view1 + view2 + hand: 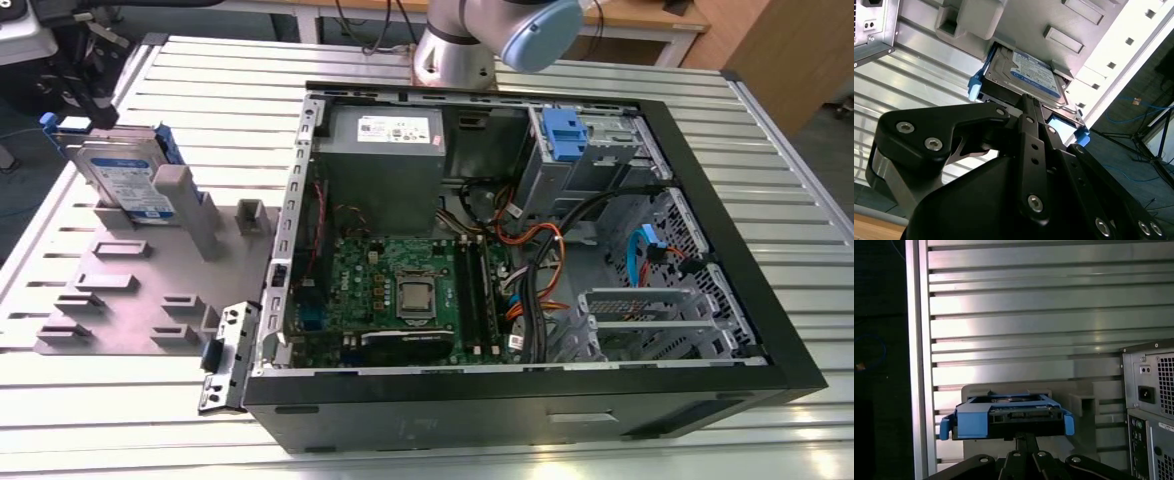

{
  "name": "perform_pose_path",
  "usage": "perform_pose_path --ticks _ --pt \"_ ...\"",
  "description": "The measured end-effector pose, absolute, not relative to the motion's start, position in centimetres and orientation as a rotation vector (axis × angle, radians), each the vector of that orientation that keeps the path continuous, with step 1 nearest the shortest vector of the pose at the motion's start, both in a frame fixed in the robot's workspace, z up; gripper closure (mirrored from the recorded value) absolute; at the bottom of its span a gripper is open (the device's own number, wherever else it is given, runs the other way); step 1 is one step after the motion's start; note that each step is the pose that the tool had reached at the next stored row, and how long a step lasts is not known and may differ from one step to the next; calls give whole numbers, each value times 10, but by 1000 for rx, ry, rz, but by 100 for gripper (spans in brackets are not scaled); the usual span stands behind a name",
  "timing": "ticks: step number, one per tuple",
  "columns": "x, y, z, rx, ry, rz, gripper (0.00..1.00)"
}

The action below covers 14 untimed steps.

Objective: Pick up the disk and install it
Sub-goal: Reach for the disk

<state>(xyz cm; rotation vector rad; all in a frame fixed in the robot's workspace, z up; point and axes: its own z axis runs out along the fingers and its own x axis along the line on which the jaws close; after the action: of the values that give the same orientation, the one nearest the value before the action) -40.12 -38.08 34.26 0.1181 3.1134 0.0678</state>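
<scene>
The disk (127, 175) stands on edge, leaning, in a slot of the grey fixture plate (120, 290) at the exterior view's left. Its white-and-blue label faces out and blue rails run along its edges. In the second wrist view the disk (1029, 75) lies just beyond my gripper (1029, 100), whose black fingers come together at its near edge. In the first wrist view I see the disk (1009, 415) edge-on, with the gripper (1025, 439) right at its middle. The fingers look shut with nothing between them.
An open computer case (787, 340) lies on the slatted metal table (601, 75), holding a motherboard (400, 290), a grey power-supply box (384, 150) and a blue-fronted drive bay (567, 130). A loose metal bracket (227, 355) lies between plate and case.
</scene>
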Motion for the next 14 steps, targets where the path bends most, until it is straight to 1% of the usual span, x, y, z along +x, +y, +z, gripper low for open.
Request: perform_pose_path --ticks 14 --pt "-411 -375 336 118 3114 67 89"
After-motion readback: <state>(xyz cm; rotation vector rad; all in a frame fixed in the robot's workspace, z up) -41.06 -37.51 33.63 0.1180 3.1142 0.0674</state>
